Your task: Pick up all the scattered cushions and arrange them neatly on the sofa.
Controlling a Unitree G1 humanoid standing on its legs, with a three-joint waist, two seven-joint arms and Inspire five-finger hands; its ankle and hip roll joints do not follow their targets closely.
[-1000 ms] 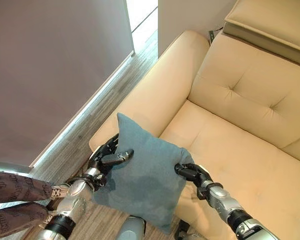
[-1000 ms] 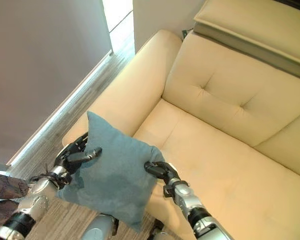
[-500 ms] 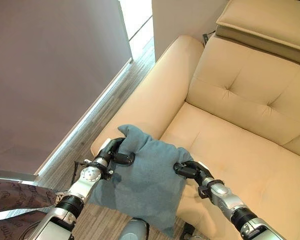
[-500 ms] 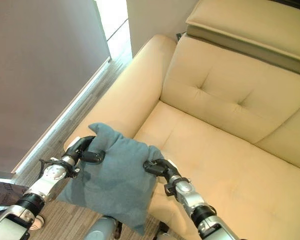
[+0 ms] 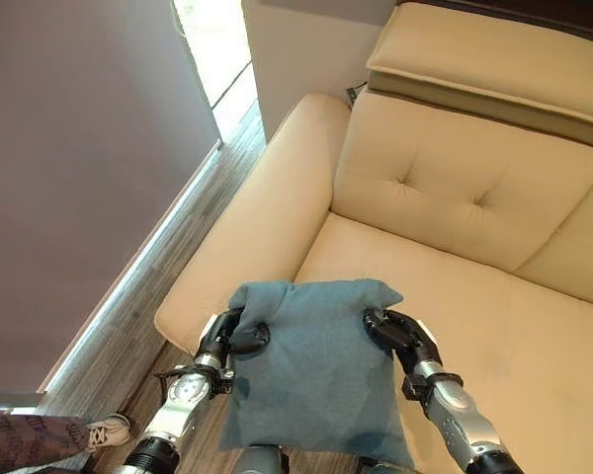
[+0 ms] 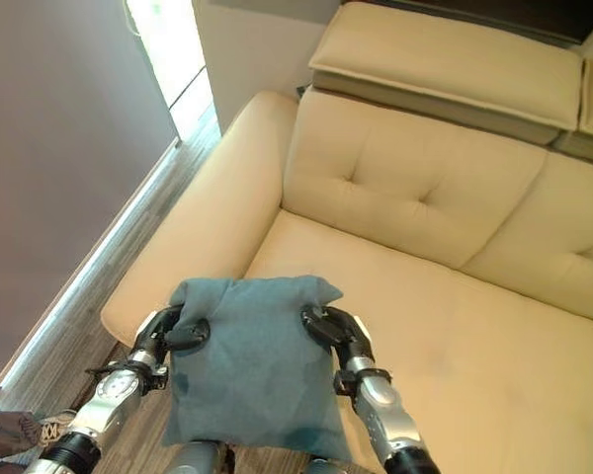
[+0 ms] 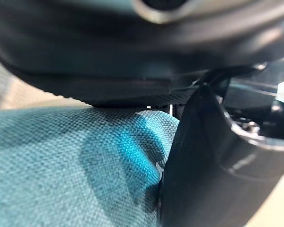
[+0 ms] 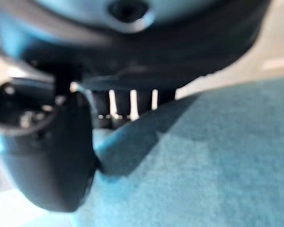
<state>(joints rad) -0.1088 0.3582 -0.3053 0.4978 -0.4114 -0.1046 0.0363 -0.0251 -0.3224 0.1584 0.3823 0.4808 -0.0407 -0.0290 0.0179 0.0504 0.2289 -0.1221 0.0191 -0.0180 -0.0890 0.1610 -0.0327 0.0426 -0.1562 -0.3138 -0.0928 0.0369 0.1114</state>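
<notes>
— From the left eye view, what did you see?
— A teal cushion was held between both hands over the front edge of the cream sofa, near its left armrest. The left hand was curled round the cushion's upper left corner, the right hand clamped on its upper right corner. A person's shoe stood on the wood floor.
— And the right eye view?
— The same: the cushion hung down past the seat front, its top edge over the seat.
— The left wrist view?
— The thumb pressed into the teal fabric, pinching it against the hand.
— The right wrist view?
— The thumb lay on the cloth too, with the fingers behind the fold, so that hand was gripping the cushion as well.
</notes>
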